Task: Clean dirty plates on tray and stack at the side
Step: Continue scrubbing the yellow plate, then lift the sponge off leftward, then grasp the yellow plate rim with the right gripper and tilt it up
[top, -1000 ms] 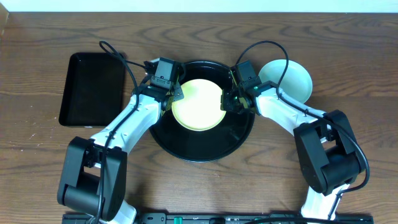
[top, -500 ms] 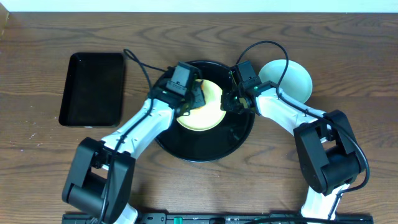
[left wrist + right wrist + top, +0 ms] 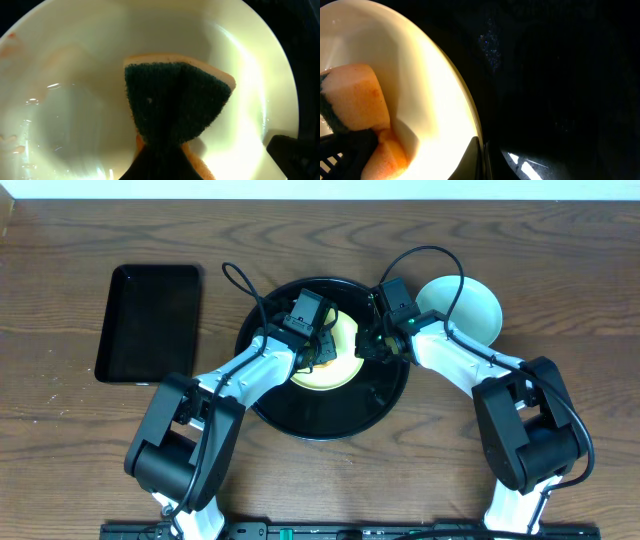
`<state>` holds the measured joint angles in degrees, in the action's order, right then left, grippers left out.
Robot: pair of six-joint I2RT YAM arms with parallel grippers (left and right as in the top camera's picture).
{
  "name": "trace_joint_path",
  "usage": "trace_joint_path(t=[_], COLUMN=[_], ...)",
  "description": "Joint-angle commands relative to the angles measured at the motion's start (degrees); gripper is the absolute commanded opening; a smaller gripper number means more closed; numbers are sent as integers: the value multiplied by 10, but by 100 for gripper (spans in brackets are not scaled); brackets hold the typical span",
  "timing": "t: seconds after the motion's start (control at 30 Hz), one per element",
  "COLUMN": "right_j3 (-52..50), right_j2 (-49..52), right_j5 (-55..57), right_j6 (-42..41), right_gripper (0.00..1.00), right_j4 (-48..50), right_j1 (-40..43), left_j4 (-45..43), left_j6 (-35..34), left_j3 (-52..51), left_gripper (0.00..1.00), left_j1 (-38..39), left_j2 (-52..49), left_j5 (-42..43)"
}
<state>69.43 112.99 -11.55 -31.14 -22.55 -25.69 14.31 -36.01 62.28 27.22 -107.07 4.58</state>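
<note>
A: The yellow plate (image 3: 75,100) is a pale cream-yellow, glaring near white where light strikes. Faint orange flecks (image 3: 11,37) mark its left rim.

B: The sponge (image 3: 175,100) shows a dark green scouring face over an orange body. In the right wrist view that body looks pale peach, deepening to orange lower down.

A: The tray (image 3: 330,415) is glossy black, with fine pale specks showing in the right wrist view.

B: The mint plate (image 3: 470,305) is a plain pale mint-blue, with no pattern. The small tray (image 3: 150,320) is black as well.

A: The table (image 3: 80,440) is dark brown with wavy wood grain. The arms (image 3: 450,358) are white with black joints, and the cables (image 3: 430,248) are black.
</note>
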Motion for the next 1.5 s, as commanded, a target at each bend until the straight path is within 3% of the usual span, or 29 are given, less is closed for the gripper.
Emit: trace_joint_path(t=[0.0,0.57,1.07,1.33,1.47], right_j3=[3,3,3,12,37], right_j2=[6,6,6,4,-5], right_j5=[23,23,28,28,36], right_j6=[3,3,3,4,35], right_gripper=[1,1,1,1,1], right_j4=[-6,-7,-7,-11,-32], right_j1=[2,2,2,2,2], left_j4=[4,52,63,74,108], left_j6=[2,3,67,81,81], left_j3=[-5,-5,-4,-4,-4], left_gripper=[8,8,8,8,8], left_j1=[-7,-75,-80,-80,-80], left_j2=[-15,-15,40,123,148], left_j5=[-37,-110,-339,-341,-304])
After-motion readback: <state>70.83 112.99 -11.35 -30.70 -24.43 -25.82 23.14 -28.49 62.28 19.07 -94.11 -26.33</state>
